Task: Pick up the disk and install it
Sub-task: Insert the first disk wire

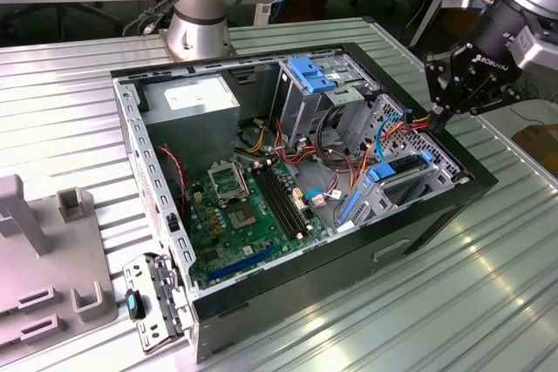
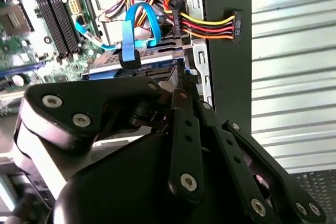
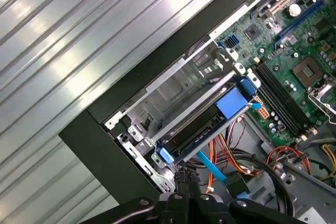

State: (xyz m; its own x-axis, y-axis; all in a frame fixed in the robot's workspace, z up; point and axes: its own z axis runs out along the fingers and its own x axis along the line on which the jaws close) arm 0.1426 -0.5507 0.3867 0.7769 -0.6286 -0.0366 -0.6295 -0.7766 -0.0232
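Blue plastic frames the disk [image 3: 207, 121], which lies flat in the metal cage [image 3: 173, 90] just ahead of the fingers [image 3: 185, 181]; these look clenched on nothing. Its long axis runs square to the black case wall [image 3: 100, 129] beside the fingers, one blue end near them, the broader blue handle pointing away toward the motherboard [image 3: 294, 72]. A blue cable [image 3: 210, 163] and coloured wires [image 3: 239, 163] crowd close by the fingers, so a snag seems likely; a skewed push could also jam the carrier
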